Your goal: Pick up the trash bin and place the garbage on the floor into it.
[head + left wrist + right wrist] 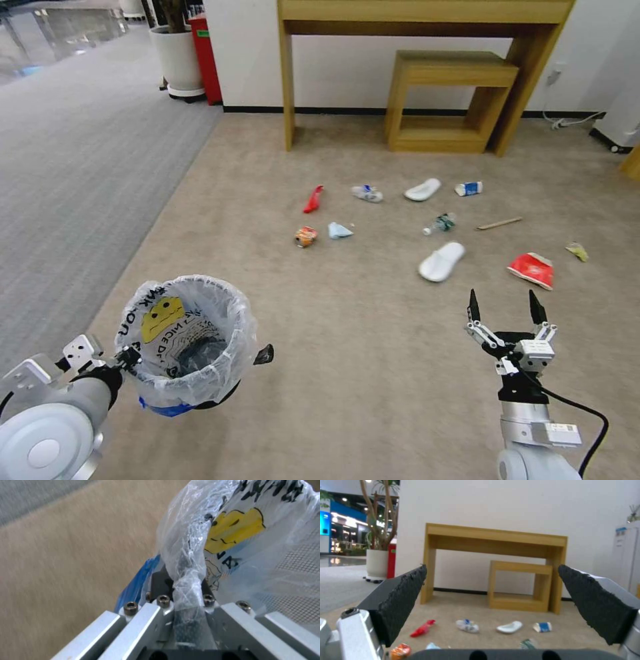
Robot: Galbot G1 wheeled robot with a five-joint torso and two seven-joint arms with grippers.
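Already holding the trash bin [188,343] up off the carpet [347,347] in the left gripper [188,592], pinching tight on the rim and the clear bag. Judging the first part done: bin picked up. Still waiting on the second part: all the garbage lying out on the floor, none seen going in yet. Keeping the right gripper [503,308] wide apart, holding nothing, hanging low on the right side. Lying nearest, just ahead of it: a white slipper [441,261] and a red carton [532,270]. Sitting farther off: a red wrapper [313,199], a crushed bottle [367,193] and a paper cup [469,189], well apart from both grippers.
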